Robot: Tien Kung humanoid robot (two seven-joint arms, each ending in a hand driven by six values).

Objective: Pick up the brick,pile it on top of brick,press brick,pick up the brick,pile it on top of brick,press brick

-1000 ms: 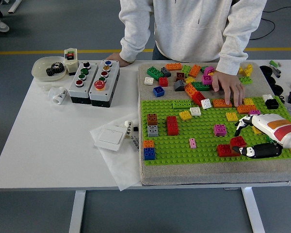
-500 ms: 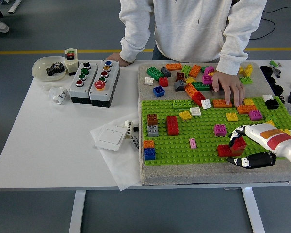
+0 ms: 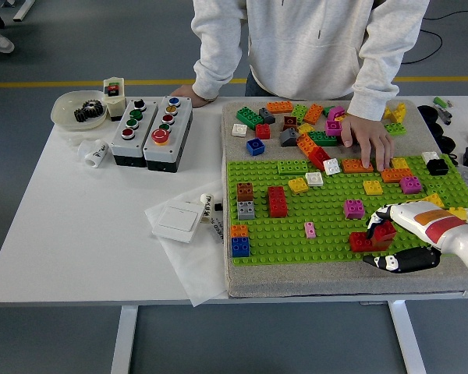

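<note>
We see the red brick (image 3: 385, 231) tilted up off the green baseplate (image 3: 327, 234), pinched between the thumb and fingers of the right hand (image 3: 394, 238), which comes in from the right edge. Just under it, reaching out to the left, a second red brick (image 3: 360, 241) sits flat on the studs; we judge it to be the one the held brick is meant to go on. The tilt suggests the brick is being seated on the second one: its underside does not yet meet the studs below, so pressing cannot start until it is levelled and lined up.

Moving outward, a magenta brick (image 3: 354, 208) stands near, behind the pair, and a small pink brick (image 3: 310, 229) lies further left, both apart from the stacking spot. Nothing lies between the two red bricks, though the hand's upper finger partly hides the left edge of the held brick, so we cannot tell how squarely it is gripped.

At the far side a person (image 3: 312, 47) rests a hand (image 3: 366, 142) on an orange brick (image 3: 357, 165), well apart from the robot. The left arm is out of sight.
</note>
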